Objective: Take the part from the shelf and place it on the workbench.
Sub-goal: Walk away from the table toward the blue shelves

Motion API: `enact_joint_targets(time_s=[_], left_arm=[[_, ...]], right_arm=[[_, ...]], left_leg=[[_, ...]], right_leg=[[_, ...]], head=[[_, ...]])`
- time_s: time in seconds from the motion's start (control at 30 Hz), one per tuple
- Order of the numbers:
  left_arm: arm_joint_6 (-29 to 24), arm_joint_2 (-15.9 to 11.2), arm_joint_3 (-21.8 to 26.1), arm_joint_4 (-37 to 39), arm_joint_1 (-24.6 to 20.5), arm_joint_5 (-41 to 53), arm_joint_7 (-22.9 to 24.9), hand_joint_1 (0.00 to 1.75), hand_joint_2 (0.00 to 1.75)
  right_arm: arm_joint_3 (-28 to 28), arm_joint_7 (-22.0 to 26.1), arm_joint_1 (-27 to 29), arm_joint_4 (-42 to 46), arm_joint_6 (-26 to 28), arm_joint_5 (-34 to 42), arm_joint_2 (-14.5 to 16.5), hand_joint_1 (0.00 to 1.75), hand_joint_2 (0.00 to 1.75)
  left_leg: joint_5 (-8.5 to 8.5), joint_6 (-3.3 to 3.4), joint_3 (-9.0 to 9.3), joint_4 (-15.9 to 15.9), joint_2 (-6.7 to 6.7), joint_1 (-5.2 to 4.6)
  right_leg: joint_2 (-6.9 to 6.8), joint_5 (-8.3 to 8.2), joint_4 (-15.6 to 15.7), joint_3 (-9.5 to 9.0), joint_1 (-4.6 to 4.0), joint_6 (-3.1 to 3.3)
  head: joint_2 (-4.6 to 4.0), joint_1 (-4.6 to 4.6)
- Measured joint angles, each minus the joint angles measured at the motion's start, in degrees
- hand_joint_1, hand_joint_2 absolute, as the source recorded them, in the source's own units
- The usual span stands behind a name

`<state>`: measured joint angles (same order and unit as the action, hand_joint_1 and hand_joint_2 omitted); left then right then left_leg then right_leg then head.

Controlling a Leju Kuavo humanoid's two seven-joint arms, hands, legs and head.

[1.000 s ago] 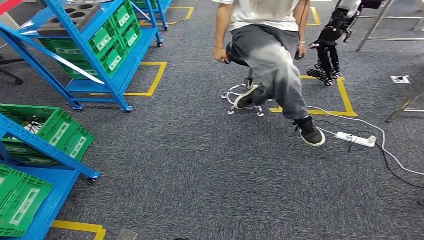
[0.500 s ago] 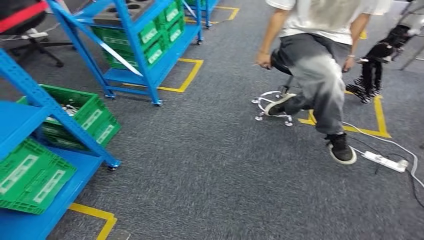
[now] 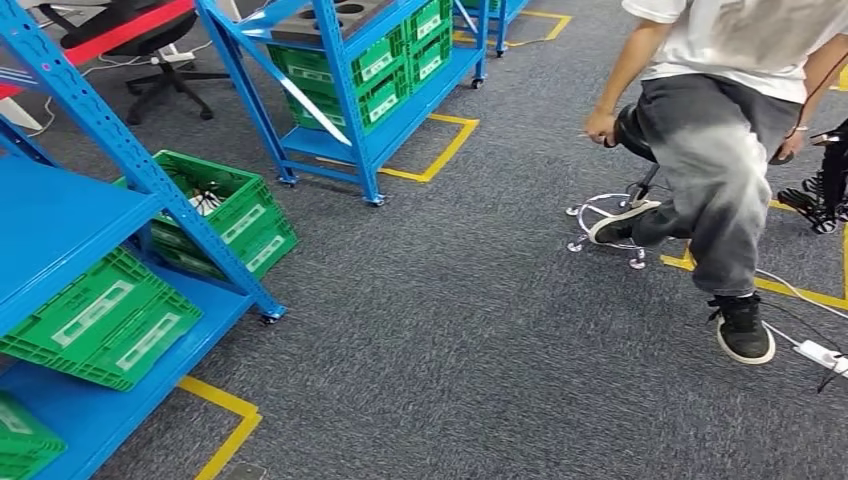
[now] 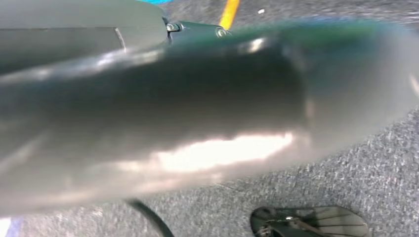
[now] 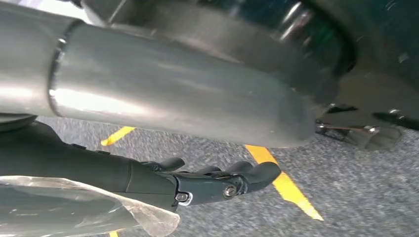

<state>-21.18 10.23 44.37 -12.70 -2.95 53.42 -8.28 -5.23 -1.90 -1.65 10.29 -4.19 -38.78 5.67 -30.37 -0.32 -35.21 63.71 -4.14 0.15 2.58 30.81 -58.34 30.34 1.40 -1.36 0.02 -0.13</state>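
Note:
Two blue shelf racks stand to my left in the head view. The near rack [image 3: 60,215] carries green crates [image 3: 105,320] on its low shelf. An open green crate [image 3: 235,215] beside it holds small dark and white items that I cannot make out. The far rack [image 3: 345,95] bears more green crates and a grey tray with round holes [image 3: 335,15] on top. In the right wrist view my right hand [image 5: 217,180] hangs over the carpet, its dark fingers loosely stretched with nothing between them. My left hand is lost in the blur of the left wrist view.
A person [image 3: 720,130] sits on a wheeled stool [image 3: 625,215] at the right, one foot stretched out over the carpet. A white power strip [image 3: 825,355] and cables lie by that foot. Yellow floor tape [image 3: 225,405] marks bays. An office chair [image 3: 150,40] stands far left.
The whole head picture has shifted right: the camera has turned left, bringing the near blue rack further into view and the person toward the right edge.

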Motion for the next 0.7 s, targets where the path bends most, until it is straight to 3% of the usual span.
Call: enact_joint_targets(time_s=[0.07,0.1,0.13,0.2,0.27,0.33,0.4,0.47,0.53,0.6,0.63,0.67,0.7], left_arm=[[0.0,0.0,0.1,0.0,-0.1,0.1,0.0,0.0,0.0],[0.0,0.0,0.1,0.0,0.0,0.1,0.0,0.0,0.0],[0.0,0.0,0.1,0.0,0.1,0.1,0.0,0.0,0.0],[0.0,0.0,0.1,0.0,0.2,0.1,0.0,0.0,0.0],[0.0,-0.1,0.1,0.0,0.1,0.2,0.0,0.0,0.0],[0.0,-0.1,0.1,0.0,-0.1,0.2,0.0,0.0,0.0],[0.0,-0.1,0.1,0.0,0.1,0.3,0.0,0.0,0.0],[0.0,-0.1,0.1,0.0,0.3,0.4,0.0,0.0,0.0],[0.0,0.0,0.2,0.0,0.1,0.5,0.1,0.0,0.0],[0.0,0.0,0.2,0.0,0.0,0.6,0.1,0.0,0.0],[0.0,0.0,0.2,0.0,0.0,0.6,0.1,0.0,0.0],[0.0,0.0,0.2,0.0,0.1,0.6,0.2,0.0,0.0],[0.0,0.0,0.2,0.0,0.1,0.6,0.2,0.0,0.0]], right_arm=[[-0.1,0.0,0.2,0.0,0.0,0.0,0.0,0.0,0.0],[-0.1,0.0,0.2,0.0,0.0,0.0,0.0,0.0,0.0],[-0.1,0.0,0.3,0.0,0.0,0.0,0.0,0.0,0.0],[-0.1,0.0,0.2,0.0,0.0,0.0,0.0,0.0,0.0],[-0.1,0.0,0.1,0.0,0.0,0.0,0.0,0.0,0.0],[-0.1,0.0,0.0,0.0,0.0,0.0,0.0,0.0,0.0],[-0.1,0.0,-0.3,0.0,0.0,0.0,0.0,0.0,0.0],[-0.1,0.1,-0.4,0.1,0.0,0.1,0.0,0.0,0.0],[-0.1,0.1,-0.2,0.1,0.0,0.1,0.0,0.0,0.0],[-0.1,0.0,-0.1,0.1,0.0,0.1,0.0,0.0,0.0],[-0.1,0.0,0.0,0.1,0.0,0.1,0.0,0.0,0.0],[-0.1,0.0,0.0,0.1,0.0,0.2,0.0,0.0,0.0],[-0.1,0.0,0.0,0.1,0.0,0.2,0.0,0.0,0.0]], left_leg=[[-3.71,-0.8,-4.2,8.5,3.29,0.03],[-4.25,-0.85,-5.47,11.0,3.56,0.12],[-3.69,-0.83,-5.78,11.5,3.68,0.17],[0.14,-0.49,-3.32,6.2,4.52,0.12],[2.79,0.21,0.19,-0.9,7.08,-0.47],[2.68,0.82,1.48,-3.8,8.43,-1.0],[2.65,1.37,1.57,-4.3,7.2,-0.88],[2.92,2.0,1.84,-4.9,5.85,-0.51],[2.99,2.49,1.95,-5.0,4.5,-0.31],[2.88,2.72,1.98,-5.0,2.97,-0.3],[2.82,2.72,2.07,-5.0,2.11,-0.28],[2.76,2.65,2.22,-5.0,1.23,-0.24],[2.65,2.51,2.4,-5.0,0.35,-0.18]], right_leg=[[-3.22,0.19,0.2,-0.46,-0.09,1.05],[-4.14,0.35,0.2,-0.6,-0.16,1.15],[-4.94,0.54,0.2,-0.76,-0.2,1.17],[-6.34,1.0,0.2,-1.38,-0.24,1.0],[-7.64,1.64,0.2,-1.84,-0.46,0.56],[-8.98,2.15,0.4,-2.01,-0.75,0.08],[-9.89,2.49,0.7,-2.71,-0.79,-0.42],[-7.4,3.92,-1.1,-2.36,-0.61,-0.91],[-3.77,7.09,-7.6,1.06,-0.47,-1.19],[-2.75,9.24,-14.9,5.4,-0.47,-1.37],[-2.66,8.64,-16.0,6.6,-0.46,-1.42],[-2.57,6.86,-14.9,6.72,-0.42,-1.43],[-2.21,4.29,-11.7,5.84,-0.34,-1.41]], head=[[0.0,-0.4],[0.0,-0.4],[0.0,-0.4],[0.0,-0.42],[0.0,-0.45],[0.0,-0.38],[0.01,-0.26],[0.01,-0.05],[0.0,0.24],[0.0,0.37],[0.0,0.4],[0.0,0.4],[0.0,0.41]])
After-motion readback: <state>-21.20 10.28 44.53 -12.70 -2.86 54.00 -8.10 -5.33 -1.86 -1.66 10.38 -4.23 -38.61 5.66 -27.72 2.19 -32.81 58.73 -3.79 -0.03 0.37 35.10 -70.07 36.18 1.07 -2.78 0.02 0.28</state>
